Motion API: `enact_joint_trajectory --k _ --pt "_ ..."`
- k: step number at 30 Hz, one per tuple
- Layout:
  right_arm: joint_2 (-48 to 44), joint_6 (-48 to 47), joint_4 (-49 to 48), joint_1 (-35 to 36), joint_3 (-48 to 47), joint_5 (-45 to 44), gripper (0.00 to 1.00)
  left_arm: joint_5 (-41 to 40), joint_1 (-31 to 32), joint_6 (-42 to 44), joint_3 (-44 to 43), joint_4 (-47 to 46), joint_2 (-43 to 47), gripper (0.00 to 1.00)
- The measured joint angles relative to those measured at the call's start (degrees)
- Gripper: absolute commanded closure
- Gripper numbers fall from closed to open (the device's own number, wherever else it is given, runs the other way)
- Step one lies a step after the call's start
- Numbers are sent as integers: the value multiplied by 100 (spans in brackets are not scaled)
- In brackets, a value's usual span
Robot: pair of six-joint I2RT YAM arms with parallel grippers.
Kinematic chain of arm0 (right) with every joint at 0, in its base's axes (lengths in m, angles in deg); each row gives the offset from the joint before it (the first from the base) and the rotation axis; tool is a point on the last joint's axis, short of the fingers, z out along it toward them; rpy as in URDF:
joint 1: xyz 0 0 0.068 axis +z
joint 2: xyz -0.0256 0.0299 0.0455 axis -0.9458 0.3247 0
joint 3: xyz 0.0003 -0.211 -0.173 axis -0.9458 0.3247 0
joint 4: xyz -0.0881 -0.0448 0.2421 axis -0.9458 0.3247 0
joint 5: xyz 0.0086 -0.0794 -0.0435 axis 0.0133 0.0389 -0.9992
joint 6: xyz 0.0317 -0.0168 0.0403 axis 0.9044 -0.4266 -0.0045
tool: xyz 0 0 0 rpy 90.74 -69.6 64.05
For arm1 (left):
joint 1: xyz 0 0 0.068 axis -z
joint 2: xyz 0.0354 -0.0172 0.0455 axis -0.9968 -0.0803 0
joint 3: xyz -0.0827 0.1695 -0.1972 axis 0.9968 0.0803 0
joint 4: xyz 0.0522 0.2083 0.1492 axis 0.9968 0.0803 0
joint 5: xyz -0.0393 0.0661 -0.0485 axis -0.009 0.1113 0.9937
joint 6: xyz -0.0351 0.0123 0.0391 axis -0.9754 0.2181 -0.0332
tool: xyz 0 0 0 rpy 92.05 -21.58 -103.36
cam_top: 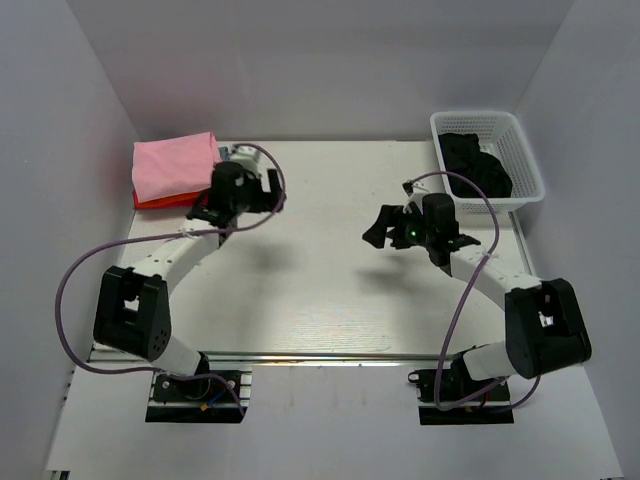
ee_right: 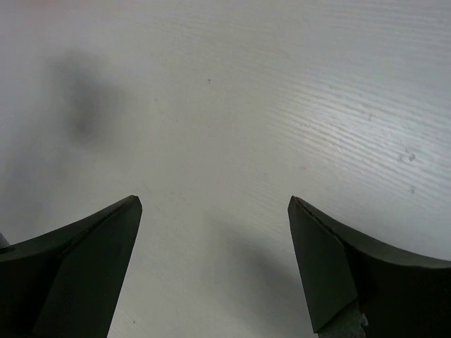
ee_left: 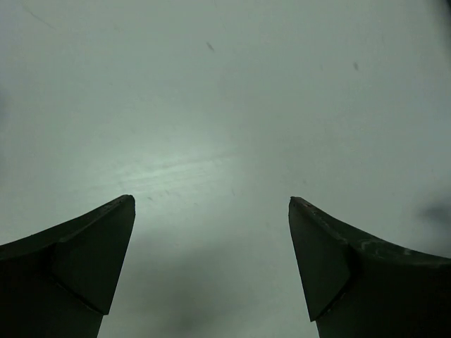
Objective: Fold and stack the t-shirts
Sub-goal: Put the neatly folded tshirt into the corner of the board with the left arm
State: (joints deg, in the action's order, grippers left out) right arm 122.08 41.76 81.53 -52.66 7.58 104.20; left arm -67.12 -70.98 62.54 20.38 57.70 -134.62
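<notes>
A folded light pink t-shirt lies on top of a folded orange-red one at the table's back left. A black t-shirt lies crumpled in the white basket at the back right. My left gripper hovers just right of the pink stack, open and empty; its wrist view shows only bare table. My right gripper hovers over the table's middle right, left of the basket, open and empty; its wrist view shows only bare table. A grey-blue shirt is partly in view at the stack's right edge.
White walls enclose the table on the left, back and right. The two arm bases stand at the near edge, with purple cables looping beside each arm.
</notes>
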Motion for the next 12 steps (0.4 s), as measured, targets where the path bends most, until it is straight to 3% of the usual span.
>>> enact_joint_trajectory --k 6,12 --pt "-643 116 -343 0 907 -531 10 -693 1377 -109 951 164 122 0" --pt "-1147 179 -726 -2 1554 -820 10 -1213 1814 -52 1617 -26 1176 0"
